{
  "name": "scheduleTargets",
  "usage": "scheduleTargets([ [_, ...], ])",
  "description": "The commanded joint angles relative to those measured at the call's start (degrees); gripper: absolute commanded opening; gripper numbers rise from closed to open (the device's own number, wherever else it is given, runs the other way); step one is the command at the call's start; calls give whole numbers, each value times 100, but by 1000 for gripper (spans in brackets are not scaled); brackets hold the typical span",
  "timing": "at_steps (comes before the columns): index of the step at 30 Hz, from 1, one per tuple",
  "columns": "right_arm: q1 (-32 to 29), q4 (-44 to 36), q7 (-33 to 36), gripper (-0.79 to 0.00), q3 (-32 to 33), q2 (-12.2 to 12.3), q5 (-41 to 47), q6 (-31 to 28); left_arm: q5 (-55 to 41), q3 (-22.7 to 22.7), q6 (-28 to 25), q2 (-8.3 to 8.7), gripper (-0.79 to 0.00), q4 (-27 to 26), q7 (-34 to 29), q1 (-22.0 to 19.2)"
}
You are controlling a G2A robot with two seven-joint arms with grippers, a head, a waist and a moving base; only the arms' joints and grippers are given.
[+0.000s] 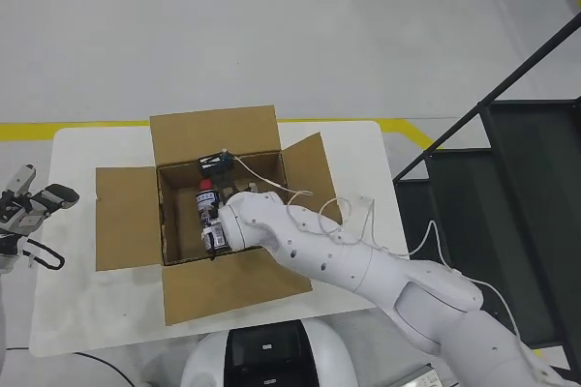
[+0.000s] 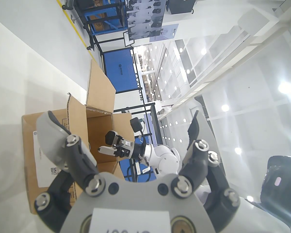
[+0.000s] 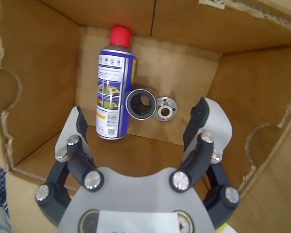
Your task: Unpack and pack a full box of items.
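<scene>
At the far left, the left tool point(image 1: 39, 193) hangs at the left edge of the table point(image 1: 87, 300), well apart from the box point(image 1: 126, 232). Its wrist is turned sideways, so its camera looks across the table. Its 2 fingers point(image 2: 52, 132) are spread wide with nothing between them.

The cardboard box stands mid-table with all 4 flaps folded out. A white sticker point(image 2: 44, 161) on its outer side carries print too small to read.

Inside, toward the box's left wall, a blue spray can point(image 3: 112, 90) with a red cap lies on the floor. Its label shows small pictures and a barcode. Just beside the can is a dark ring point(image 3: 140, 106), and on the ring's other side a metal flange point(image 3: 166, 109).

The right arm point(image 1: 368, 266) comes in from the lower right across the near flap and bends down into the open top. The right tool point(image 3: 139, 112) points at the ring, jaws wide apart and empty. In the top view the arm's wrist covers this tool and both small parts.
</scene>
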Motion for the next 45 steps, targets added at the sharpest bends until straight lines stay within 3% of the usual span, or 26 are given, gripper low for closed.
scheduleTargets([
  [1, 104, 283, 174, 0, -134, -124, -22, 64, 0, 0, 0, 0, 0, 0, 0, 0],
  [10, 252, 1211, 170, 0, -255, -560, 96, 98, 0, 0, 0, 0, 0, 0, 0, 0],
  [14, 286, 1501, 155, -169, -259, -695, 89, 60, 0, 0, 0, 0, 0, 0, 0, 0],
  [16, 307, 1621, 167, -154, -259, -761, 87, 42, 0, 0, 0, 0, 0, 0, 0, 0],
  [19, 340, 1799, 196, -222, -273, -857, 41, 77, 0, 0, 0, 0, 0, 0, 0, 0],
  [30, 397, 2290, 235, -123, -194, -1147, 31, 25, 0, 0, 0, 0, 0, 0, 0, 0],
  [32, 407, 2378, 268, -129, -189, -1191, 2, 43, 0, 0, 0, 0, 0, 0, 0, 0],
  [37, 434, 2591, 351, -292, -196, -1296, -147, 206, 0, 0, 0, 0, 0, 0, 0, 0],
  [45, 416, 2735, 383, -265, -133, -1415, -273, 220, 0, 0, 0, 0, 0, 0, 0, 0],
])
